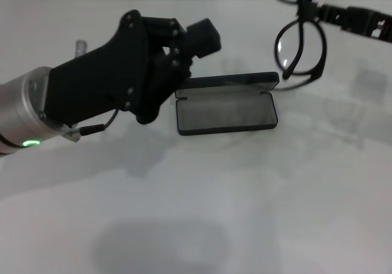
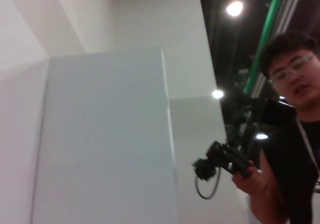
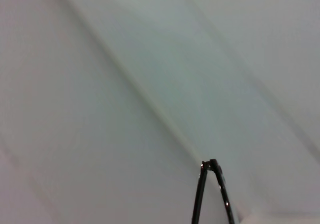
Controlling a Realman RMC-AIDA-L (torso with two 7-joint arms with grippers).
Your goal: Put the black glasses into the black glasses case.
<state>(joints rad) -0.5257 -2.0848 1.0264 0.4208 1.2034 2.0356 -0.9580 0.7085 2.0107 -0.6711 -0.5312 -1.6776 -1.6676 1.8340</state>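
While the case lies open on the desk, the right end effector clamps the glasses above its far right corner; left end effector hovers beside its left edge, grip unclear.

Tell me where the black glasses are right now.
In the head view, the black glasses hang in the air at the upper right, held by the right tool, just right of the open black glasses case.

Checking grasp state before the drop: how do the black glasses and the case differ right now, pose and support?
The black glasses hang in the air from the right gripper; the black glasses case lies flat on the table. The glasses sit upright, to the case's right; the case is open, with nothing inside. Both are black.
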